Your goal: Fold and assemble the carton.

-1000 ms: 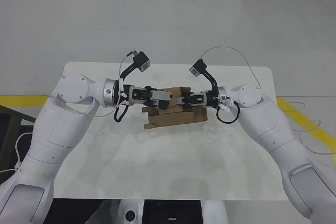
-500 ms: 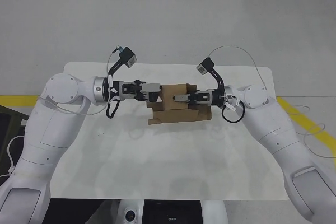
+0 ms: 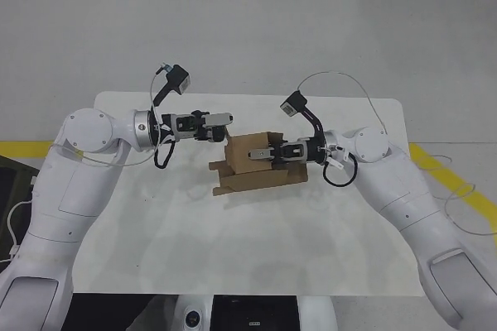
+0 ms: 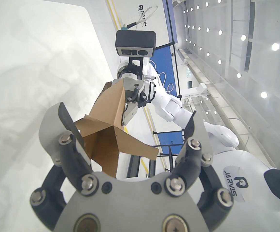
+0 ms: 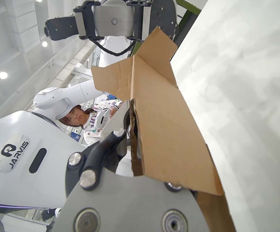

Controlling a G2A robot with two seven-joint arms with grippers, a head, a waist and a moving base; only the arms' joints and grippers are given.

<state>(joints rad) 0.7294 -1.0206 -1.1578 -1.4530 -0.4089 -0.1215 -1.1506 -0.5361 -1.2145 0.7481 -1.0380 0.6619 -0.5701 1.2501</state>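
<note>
Carton [image 3: 261, 163] is at the middle of the table [image 3: 149, 240], half opened, flaps splayed. R gripper [image 3: 259, 154] is clamped on its upper wall, prob. to steady it. L gripper [image 3: 223, 122] hangs just left of it w/ jaws apart, holding nothing, likely freed to fold a flap.

The carton [image 3: 269, 172] is at the middle of the bench [image 3: 149, 240]. The right gripper [image 3: 261, 154] clasps its wall from the right. The left gripper [image 3: 224, 121] hangs just left, apart.

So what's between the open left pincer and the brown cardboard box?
Nothing. The top view shows the tips of the left pincer reaching right up to the brown cardboard carton.
</note>
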